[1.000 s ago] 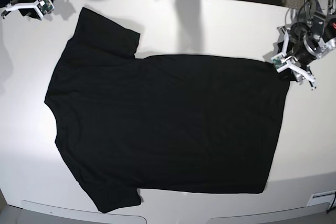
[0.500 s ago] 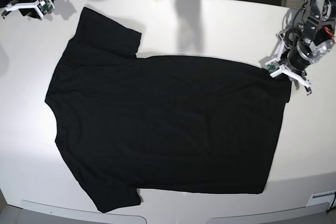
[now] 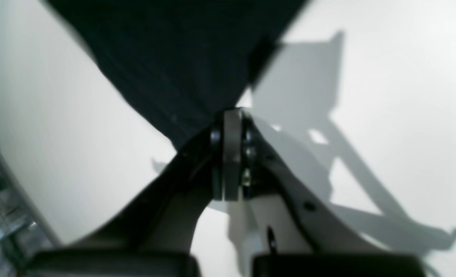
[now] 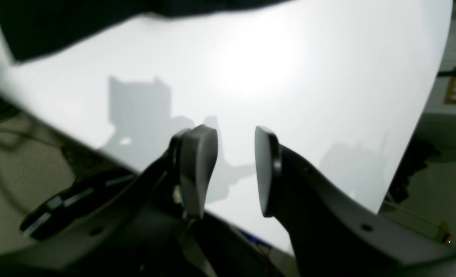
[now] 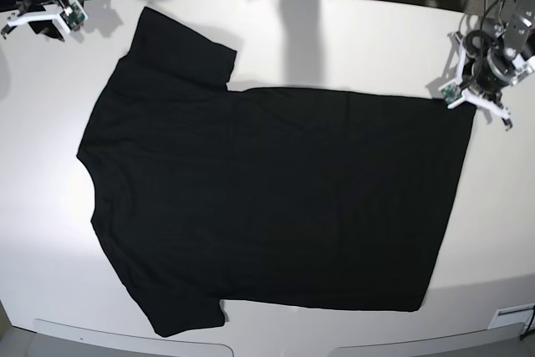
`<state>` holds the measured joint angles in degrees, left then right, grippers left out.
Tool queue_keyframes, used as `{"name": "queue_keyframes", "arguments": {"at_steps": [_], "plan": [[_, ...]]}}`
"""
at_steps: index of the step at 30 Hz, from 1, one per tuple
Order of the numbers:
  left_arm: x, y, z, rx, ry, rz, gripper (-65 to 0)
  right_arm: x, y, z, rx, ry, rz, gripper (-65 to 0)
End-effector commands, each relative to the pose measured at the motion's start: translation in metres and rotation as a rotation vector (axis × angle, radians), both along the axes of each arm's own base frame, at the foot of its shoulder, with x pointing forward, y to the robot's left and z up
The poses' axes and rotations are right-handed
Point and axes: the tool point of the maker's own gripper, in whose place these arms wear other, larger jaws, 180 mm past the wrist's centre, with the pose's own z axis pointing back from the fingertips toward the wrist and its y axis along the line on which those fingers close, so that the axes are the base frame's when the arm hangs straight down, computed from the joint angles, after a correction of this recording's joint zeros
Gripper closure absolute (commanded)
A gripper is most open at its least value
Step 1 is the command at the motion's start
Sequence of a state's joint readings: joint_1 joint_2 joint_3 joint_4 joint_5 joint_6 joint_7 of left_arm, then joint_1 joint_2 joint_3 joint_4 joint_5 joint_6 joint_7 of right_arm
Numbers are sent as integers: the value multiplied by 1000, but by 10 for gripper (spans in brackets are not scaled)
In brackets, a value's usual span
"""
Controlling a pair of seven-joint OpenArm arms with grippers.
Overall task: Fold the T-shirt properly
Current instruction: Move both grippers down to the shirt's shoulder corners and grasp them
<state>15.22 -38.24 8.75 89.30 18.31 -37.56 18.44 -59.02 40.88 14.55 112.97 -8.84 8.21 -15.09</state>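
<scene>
A: Quick pass. Where's the T-shirt (image 5: 276,198)?

B: Spread flat on the white worktop (image 5: 351,39), plain black side up, no print showing. Collar end toward the base view's left, hem toward its right, both sleeves out.

A: Left gripper (image 5: 478,94)?

B: At the far hem corner, on the base view's right. In the left wrist view the left gripper (image 3: 232,127) has its jaws pressed together with the cloth's corner pinched between them, and the black T-shirt (image 3: 182,61) fans away from the tips. So it's holding the T-shirt.

A: Right gripper (image 5: 42,6)?

B: Parked at the worktop's far left corner, well apart from the cloth. The right wrist view shows the right gripper (image 4: 232,169) with a clear gap between its pads, nothing in it. A strip of the T-shirt (image 4: 78,27) shows only at the top of that view.

A: Step?

B: My read: flattening or straightening, hem corner in hand, no fold made yet.

A: Next move needs?

B: Probably a second grasp. The right gripper would have to come over to a sleeve, shoulder or the other hem corner so both arms can lift one edge evenly. One-corner pulling risks skewing the cloth.
</scene>
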Motion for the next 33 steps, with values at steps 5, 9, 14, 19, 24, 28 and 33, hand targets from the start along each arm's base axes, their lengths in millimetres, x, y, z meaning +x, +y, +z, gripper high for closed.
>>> {"name": "queue_keyframes", "arguments": {"at_steps": [5, 9, 14, 19, 24, 28, 33], "plan": [[1, -17, 26, -48, -35, -63, -134, 19, 4, 11, 48, -65, -15, -212], [15, -8, 32, -14, -116, -21, -280, 20, 4, 11, 52, -67, -18, -212], [19, -7, 35, 13, -148, -50, -281, 20, 4, 11, 52, -67, -17, -212], [13, -7, 26, 11, -124, -48, -281, 20, 4, 11, 52, -67, -18, -212], [3, -13, 5, 27, -96, -110, -281, 20, 4, 11, 52, -67, -17, -212], [-3, -8, -15, 30, -64, -98, -281, 20, 4, 11, 52, -67, -18, -212], [0, -1, -24, 37, -45, -66, -281, 20, 4, 11, 52, -67, -18, -212]]}}
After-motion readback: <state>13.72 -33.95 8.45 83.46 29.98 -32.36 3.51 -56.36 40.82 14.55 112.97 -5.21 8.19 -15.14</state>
